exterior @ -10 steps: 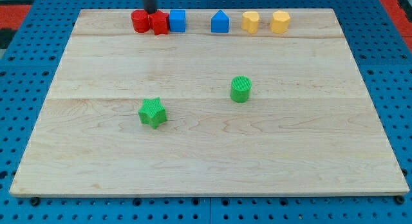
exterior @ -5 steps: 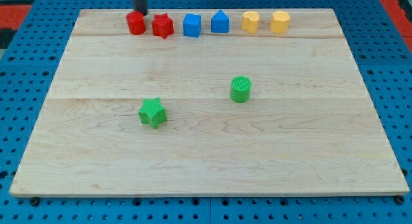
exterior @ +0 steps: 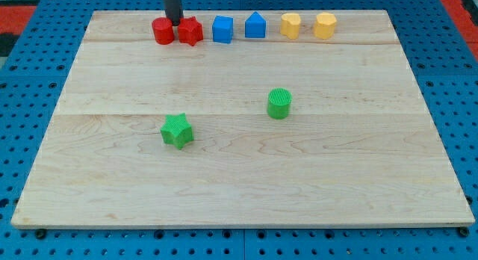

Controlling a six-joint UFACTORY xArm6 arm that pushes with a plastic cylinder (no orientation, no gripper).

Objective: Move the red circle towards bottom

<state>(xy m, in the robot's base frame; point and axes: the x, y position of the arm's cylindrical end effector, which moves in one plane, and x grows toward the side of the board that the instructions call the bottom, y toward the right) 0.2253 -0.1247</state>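
Red circle block (exterior: 163,31) sat close to the top edge of your pale wooden board (exterior: 239,178), not quite touching the red star block (exterior: 190,31) on its right. Below the circle, bare wood ran down to the green star block (exterior: 177,131). My tip (exterior: 174,22) stood upright just behind the circle's upper right, holding nothing.

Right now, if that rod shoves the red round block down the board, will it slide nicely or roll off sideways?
The red circle stands upright on a flat end, squat, so it will likely slide, not roll or tip. Its round side may let it slip off my tip, which sits just above, between it and the red star. The smooth wooden board should offer little drag.
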